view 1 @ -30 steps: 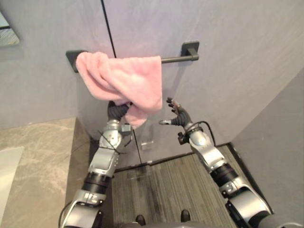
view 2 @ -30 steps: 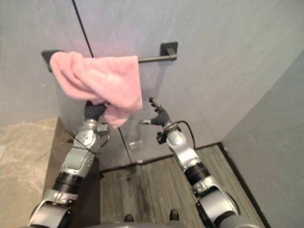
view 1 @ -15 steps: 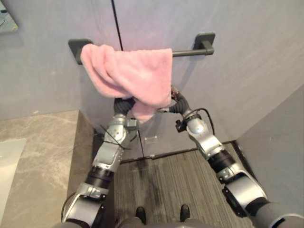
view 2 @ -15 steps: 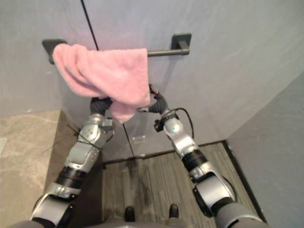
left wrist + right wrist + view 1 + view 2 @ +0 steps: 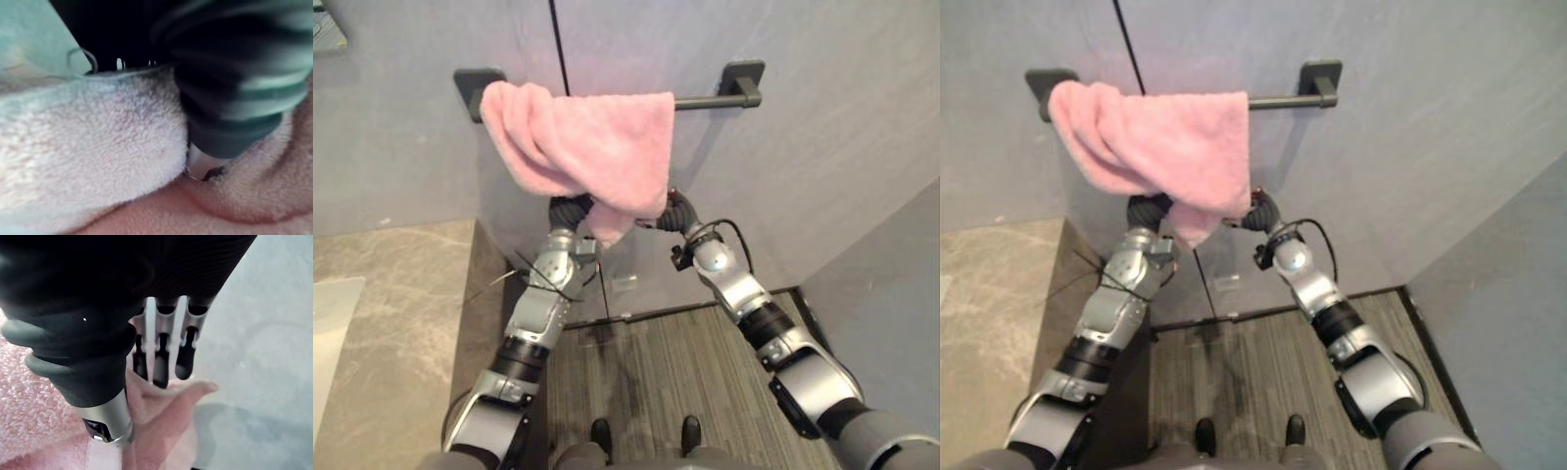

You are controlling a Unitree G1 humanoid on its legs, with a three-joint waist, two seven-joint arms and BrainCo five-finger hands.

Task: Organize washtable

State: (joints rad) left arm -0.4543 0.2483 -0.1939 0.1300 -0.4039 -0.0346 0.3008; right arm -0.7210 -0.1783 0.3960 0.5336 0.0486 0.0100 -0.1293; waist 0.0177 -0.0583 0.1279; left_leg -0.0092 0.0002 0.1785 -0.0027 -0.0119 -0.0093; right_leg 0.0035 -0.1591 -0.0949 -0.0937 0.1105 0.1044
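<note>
Blocked over left part of bar (image 5: 710, 99) by draped towel (image 5: 582, 147). Open along bare right stretch of bar and beneath it. Hemmed behind by wall (image 5: 822, 117); at left by counter (image 5: 391, 284), lower down.

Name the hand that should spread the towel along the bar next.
Right, likely: the right hand is closing on the free corner of the pink towel, nearest the bare end of the bar; the left hand sits under bunched folds.

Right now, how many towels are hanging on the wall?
1. A pink towel hangs bunched over the left part of the dark wall bar. The left hand and right hand are at its lower edge. Its folds could hide something smaller.
</note>
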